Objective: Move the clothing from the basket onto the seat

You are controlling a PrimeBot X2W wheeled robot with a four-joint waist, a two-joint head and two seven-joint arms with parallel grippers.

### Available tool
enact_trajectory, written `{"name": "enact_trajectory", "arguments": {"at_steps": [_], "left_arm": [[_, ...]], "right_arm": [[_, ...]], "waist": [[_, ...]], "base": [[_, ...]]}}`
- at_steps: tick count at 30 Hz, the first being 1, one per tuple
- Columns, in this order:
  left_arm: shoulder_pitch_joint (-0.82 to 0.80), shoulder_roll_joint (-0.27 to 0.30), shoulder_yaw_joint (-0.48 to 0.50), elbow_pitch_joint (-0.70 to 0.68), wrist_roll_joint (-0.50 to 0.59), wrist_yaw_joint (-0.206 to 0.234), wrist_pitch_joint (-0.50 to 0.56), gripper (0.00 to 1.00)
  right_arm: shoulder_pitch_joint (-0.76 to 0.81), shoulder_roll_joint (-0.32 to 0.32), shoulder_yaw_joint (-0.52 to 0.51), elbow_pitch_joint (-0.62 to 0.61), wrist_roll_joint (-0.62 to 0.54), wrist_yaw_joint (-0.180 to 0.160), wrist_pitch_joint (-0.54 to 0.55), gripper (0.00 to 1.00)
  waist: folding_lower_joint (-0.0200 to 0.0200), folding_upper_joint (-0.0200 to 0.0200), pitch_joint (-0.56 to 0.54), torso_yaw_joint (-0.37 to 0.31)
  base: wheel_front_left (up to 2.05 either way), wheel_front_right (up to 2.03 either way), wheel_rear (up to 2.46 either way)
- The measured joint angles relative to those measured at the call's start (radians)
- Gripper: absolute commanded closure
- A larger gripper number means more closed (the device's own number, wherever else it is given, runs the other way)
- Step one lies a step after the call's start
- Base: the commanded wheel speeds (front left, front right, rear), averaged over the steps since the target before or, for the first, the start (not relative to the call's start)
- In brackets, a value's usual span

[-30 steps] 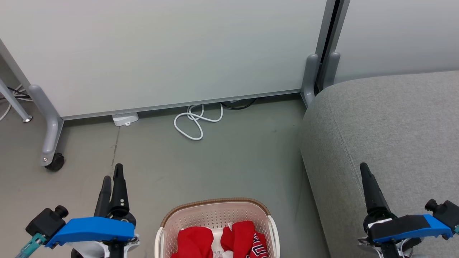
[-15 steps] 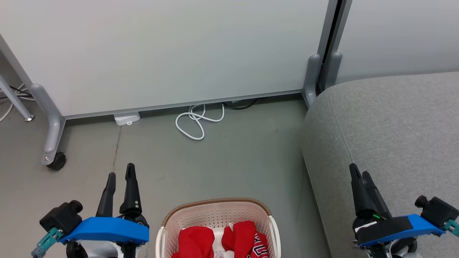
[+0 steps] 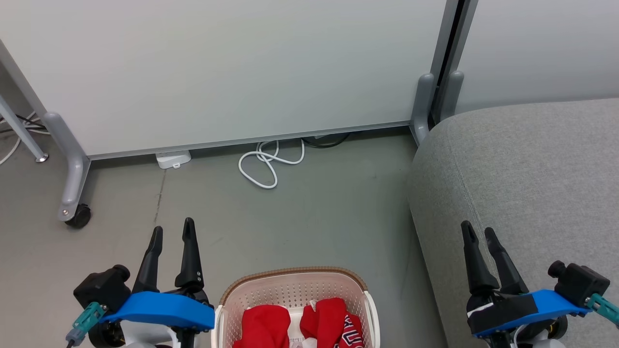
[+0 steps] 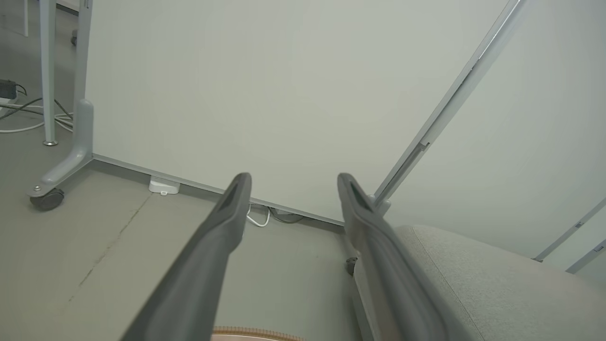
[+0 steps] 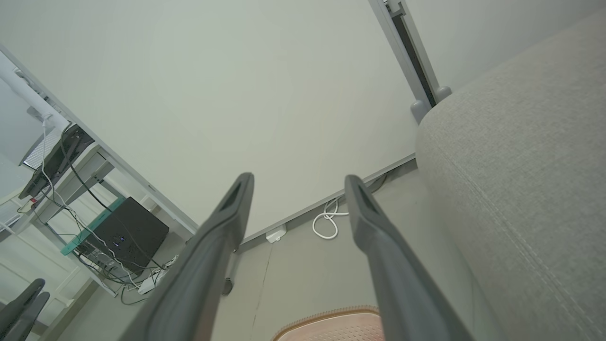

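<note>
Left gripper (image 3: 172, 224) and right gripper (image 3: 477, 227) both hang open and empty, the red clothing (image 3: 263, 326) all lies in the basket (image 3: 290, 271), none on the seat (image 3: 532, 159), so everything remains to do.

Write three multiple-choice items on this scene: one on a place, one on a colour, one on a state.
1. Where does the basket stand?
A. on the floor beside the seat
B. on the seat
C. on a table

2. What colour is the clothing?
A. blue
B. green
C. red

3. How are the left gripper and the right gripper?
A. both shut
B. both open, empty
C. one holds clothing

Answers:
1 A: floor shows around the basket.
2 C: red fabric lies in the basket.
3 B: jaws apart, nothing between.
</note>
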Motion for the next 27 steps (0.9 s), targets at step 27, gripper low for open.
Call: {"name": "enact_trajectory", "arguments": {"at_steps": [27], "left_arm": [[-0.008,0.012,-0.052,0.002,0.261,0.026,-0.064,0.0]], "right_arm": [[-0.005,-0.002,0.003,0.002,-0.267,0.0,-0.066,0.0]], "waist": [[0.0,0.0,0.009,0.015]], "base": [[0.0,0.0,0.0]]}}
